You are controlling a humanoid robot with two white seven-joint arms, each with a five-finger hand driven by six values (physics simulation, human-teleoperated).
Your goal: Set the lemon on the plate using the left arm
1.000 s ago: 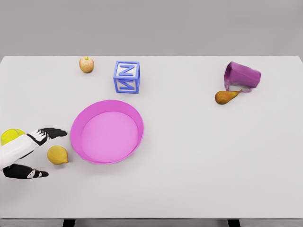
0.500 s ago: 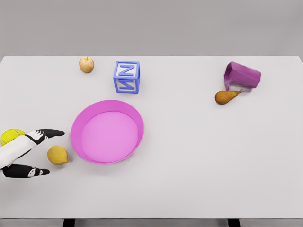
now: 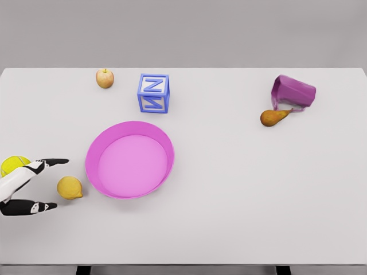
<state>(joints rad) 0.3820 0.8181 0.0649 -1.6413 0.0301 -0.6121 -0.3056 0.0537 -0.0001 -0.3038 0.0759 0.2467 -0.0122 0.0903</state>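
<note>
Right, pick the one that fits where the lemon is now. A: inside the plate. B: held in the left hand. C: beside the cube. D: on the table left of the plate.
D: the lemon lies on the table just left of the plate, apart from the left hand, whose fingers are spread.

Matt white table [image 3: 241,200], smooth plastic-looking pink plate [image 3: 92,154] (slightly glossy), dull-skinned lemon [image 3: 69,187], satin purple mug [image 3: 293,93]

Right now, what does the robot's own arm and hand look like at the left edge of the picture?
Only the left hand shows, at the lower left beside the lemon. Its forearm is smooth white. The fingers are slim and black, with small white patches at the joints, and the thumb is black with the same white marks. No cables or lettering are visible. The right arm is out of view.
</note>
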